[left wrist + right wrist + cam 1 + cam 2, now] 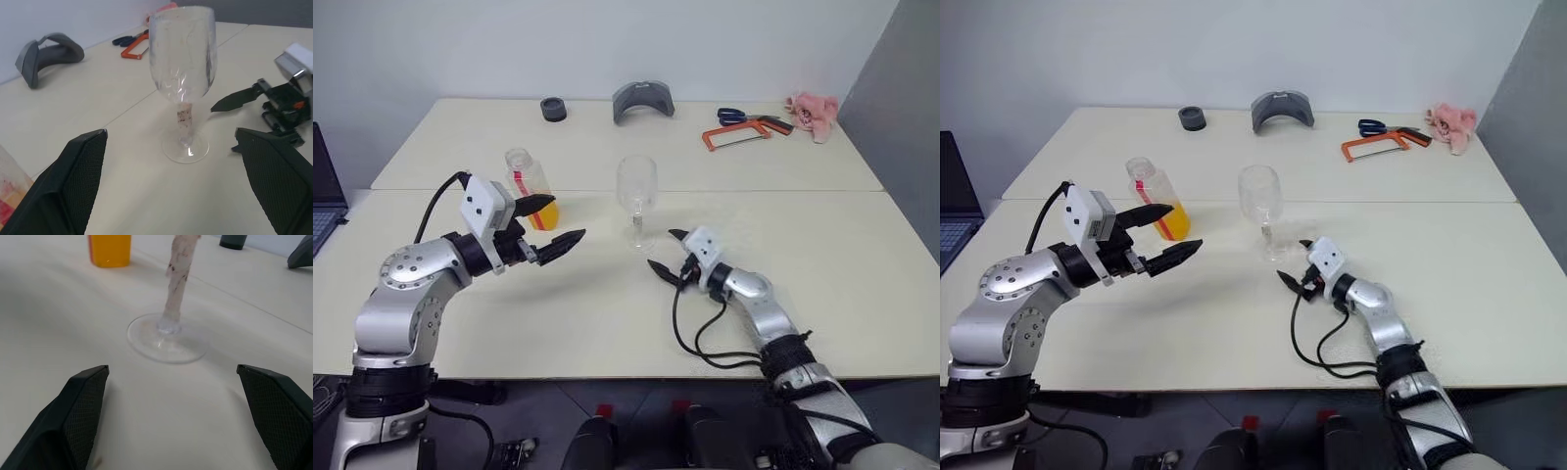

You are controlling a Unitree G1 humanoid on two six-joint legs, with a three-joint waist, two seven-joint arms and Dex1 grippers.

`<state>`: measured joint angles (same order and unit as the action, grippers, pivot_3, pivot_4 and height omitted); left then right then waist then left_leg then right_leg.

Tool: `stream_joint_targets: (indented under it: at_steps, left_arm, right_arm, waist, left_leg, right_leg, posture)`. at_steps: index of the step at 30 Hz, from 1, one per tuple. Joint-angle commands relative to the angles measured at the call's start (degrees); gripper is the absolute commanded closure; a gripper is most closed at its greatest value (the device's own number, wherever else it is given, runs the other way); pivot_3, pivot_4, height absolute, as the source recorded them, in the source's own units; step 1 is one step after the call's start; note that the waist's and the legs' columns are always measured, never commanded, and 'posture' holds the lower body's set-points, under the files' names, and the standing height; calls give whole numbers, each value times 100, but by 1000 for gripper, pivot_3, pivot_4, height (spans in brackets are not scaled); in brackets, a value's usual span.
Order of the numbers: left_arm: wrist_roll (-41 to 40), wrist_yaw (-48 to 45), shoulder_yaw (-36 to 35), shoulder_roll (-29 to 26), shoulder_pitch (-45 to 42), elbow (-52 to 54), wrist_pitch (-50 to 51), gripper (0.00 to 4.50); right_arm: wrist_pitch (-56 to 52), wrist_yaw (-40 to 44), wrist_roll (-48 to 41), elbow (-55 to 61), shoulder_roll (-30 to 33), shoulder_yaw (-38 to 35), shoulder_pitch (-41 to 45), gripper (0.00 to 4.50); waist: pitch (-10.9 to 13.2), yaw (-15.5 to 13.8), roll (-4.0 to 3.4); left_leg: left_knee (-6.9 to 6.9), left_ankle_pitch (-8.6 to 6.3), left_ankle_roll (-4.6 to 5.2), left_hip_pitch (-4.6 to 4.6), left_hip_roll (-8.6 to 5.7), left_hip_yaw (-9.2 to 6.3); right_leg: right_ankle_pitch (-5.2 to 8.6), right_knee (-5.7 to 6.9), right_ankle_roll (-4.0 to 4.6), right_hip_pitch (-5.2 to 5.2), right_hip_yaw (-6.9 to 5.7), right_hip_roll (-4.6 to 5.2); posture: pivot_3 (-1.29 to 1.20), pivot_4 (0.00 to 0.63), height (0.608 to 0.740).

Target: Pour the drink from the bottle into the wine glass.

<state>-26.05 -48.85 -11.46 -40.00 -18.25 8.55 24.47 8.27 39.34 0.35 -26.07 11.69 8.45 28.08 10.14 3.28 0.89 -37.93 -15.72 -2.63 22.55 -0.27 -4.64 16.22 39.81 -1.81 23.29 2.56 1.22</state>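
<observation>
I'm seeing both hands gaping, holding nothing: left hand (551, 223) hovering beside the bottle (530, 186), right hand (668, 255) sitting near the wine glass (636, 186) mid-worktop (862, 264).

**G1 arms: visible hardware**

Left arm (406, 294), lower left of the head view: silver-grey metal housings with round joint caps and small dark screw holes, plus a black band at the base. A white boxy camera module sits on the wrist, fed by a black cable looping up over it. Left gripper (551, 225): two black tapered fingers, with a fine mesh texture on the pads (80, 181) in the wrist view.

Right arm (769, 318), lower right: slimmer silver segments above a black textured sleeve. A smaller white module with dark screw holes sits at the wrist, with black cables hanging in loops below. Right gripper (668, 253): the same black pointed fingers.
</observation>
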Motion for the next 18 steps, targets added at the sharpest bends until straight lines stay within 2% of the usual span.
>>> stream_joint_targets:
  at_steps: [1,8,13,18]
  left_arm:
    - [229,316,-164,93,412,-75,-236,0]
    - [848,1183,-259,383,653,-793,-878,0]
    - [930,1548,-270,592,151,-1340,-1072,0]
    - [1004,1659,-228,659,-377,-1846,-1167,0]
  right_arm:
    - [-949,382,-428,2153,464,-11,-691,27]
    - [-2712,372,-1398,4780,964,-175,-1515,27]
    - [-3463,249,-1815,5611,1118,-120,-1519,27]
    - [-3707,113,-1860,5869,1142,11,-1400,27]
  waist:
    - [1,-8,-2]
    - [2,-36,2]
    - [2,-111,8]
    - [2,-146,11]
  left_leg:
    - [1,0,0,3,3,-2]
    - [0,-1,1,3,8,-13]
    - [-4,-1,1,4,4,-14]
    - [-4,0,1,6,-4,-11]
  right_leg:
    - [0,-3,0,0,0,1]
    - [1,-13,-1,-6,-10,-2]
    - [1,-15,-2,-9,-13,4]
    - [0,-19,-2,-10,-13,4]
  posture:
    - [0,150,740]
    - [0,150,740]
    - [0,150,740]
    - [0,150,740]
